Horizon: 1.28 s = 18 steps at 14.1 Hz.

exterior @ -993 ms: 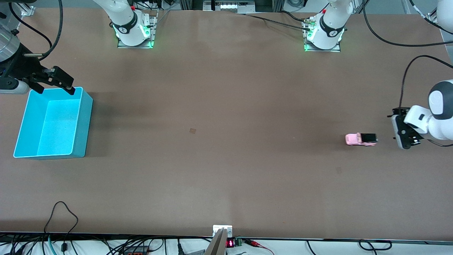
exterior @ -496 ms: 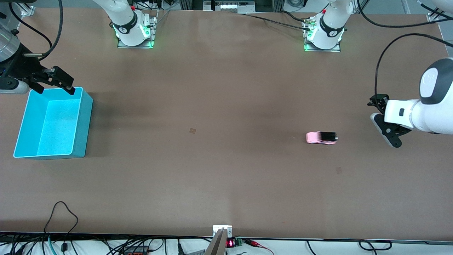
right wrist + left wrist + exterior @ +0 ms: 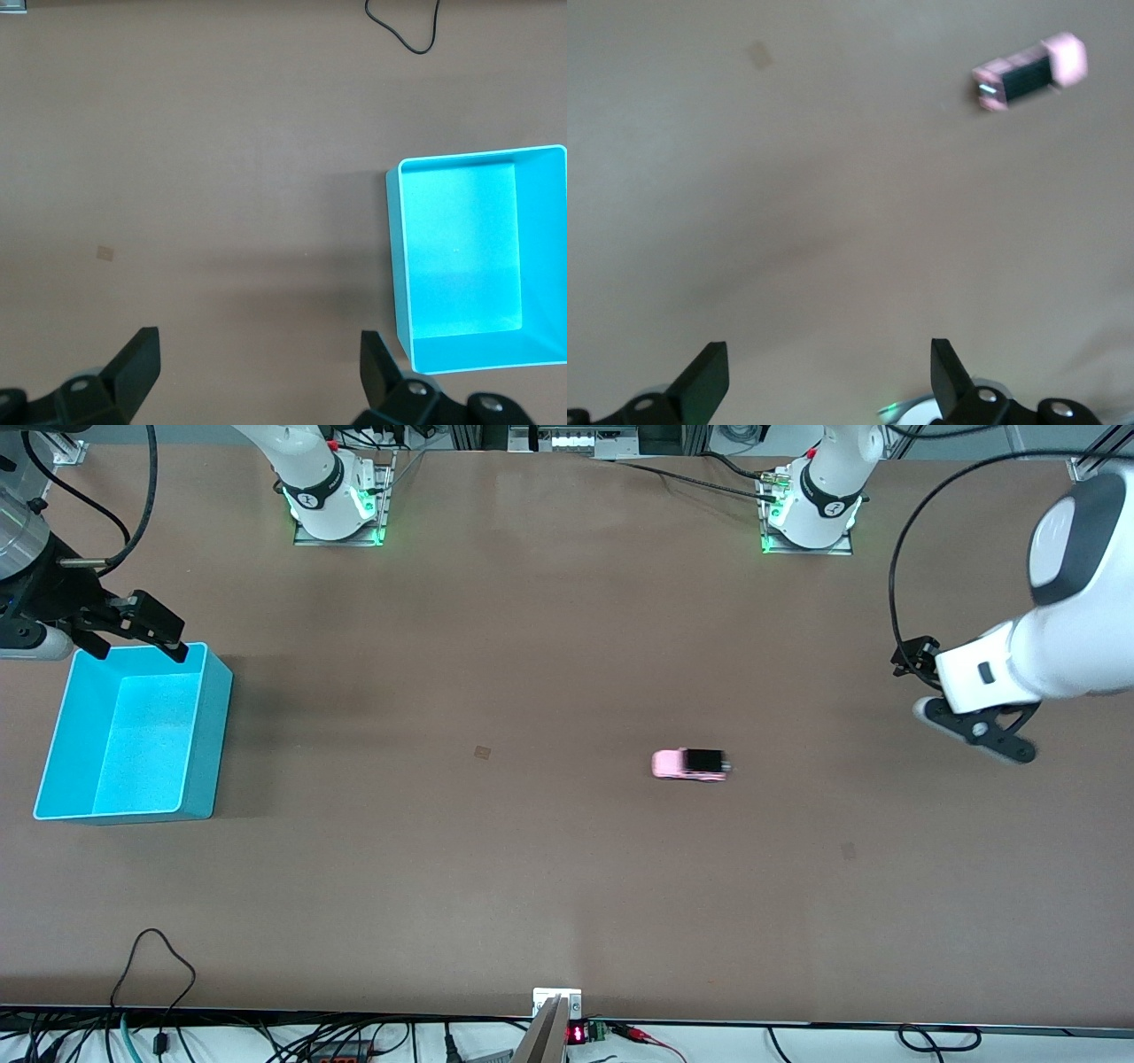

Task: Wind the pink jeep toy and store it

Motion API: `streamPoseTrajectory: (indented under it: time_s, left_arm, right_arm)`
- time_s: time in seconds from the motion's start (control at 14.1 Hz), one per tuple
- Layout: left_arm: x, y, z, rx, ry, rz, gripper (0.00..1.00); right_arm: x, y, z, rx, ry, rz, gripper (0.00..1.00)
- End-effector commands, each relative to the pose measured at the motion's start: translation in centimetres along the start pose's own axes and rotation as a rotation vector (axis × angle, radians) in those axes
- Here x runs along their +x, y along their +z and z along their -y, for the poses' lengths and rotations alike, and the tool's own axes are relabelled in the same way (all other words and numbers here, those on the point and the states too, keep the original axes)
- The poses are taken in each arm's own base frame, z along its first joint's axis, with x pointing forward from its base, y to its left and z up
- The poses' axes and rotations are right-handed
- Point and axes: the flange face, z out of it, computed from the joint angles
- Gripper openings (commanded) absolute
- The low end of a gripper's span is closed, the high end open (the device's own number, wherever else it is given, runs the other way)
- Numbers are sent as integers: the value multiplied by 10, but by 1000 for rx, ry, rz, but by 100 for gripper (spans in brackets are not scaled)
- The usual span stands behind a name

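The pink jeep toy (image 3: 689, 764), light pink with a black roof panel, stands on its wheels on the brown table near the middle, toward the left arm's end. It also shows in the left wrist view (image 3: 1029, 73), well apart from the fingers. My left gripper (image 3: 974, 731) is open and empty, raised over the table at the left arm's end. My right gripper (image 3: 137, 636) is open and empty, high over the table beside the turquoise bin (image 3: 213, 726). The bin is empty; it also shows in the right wrist view (image 3: 399, 257).
A small brown mark (image 3: 482, 752) lies on the table between the jeep and the bin. Cables (image 3: 159, 965) hang along the table's edge nearest the front camera. The two arm bases (image 3: 332, 500) stand at the edge farthest from it.
The jeep has rolled across the table from the left arm's end toward the bin. My left gripper has risen and drawn away from it. The right arm has not moved.
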Motion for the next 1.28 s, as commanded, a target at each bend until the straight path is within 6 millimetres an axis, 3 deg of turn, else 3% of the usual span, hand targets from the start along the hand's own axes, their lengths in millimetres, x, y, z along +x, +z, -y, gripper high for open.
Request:
streamPoseTrajectory:
  time_s: [0.0,0.14,0.28,0.43,1.21]
  left_arm:
    - [-37,-15,3,10,-262,-145,100]
    - [-58,-26,10,12,-372,-224,100]
    - [-71,-39,19,12,-375,-249,100]
    - [-78,-37,18,9,-368,-194,100]
    - [-79,-38,18,11,-270,-167,100]
  right_arm:
    - [-2,-6,-1,-14,-10,0,100]
    - [-2,-5,-3,-14,-7,4,100]
    - [-2,-3,-2,-14,-5,11,100]
    - [-3,-3,-4,-12,-2,19,100]
    - [-5,-3,-6,-21,-4,43,100]
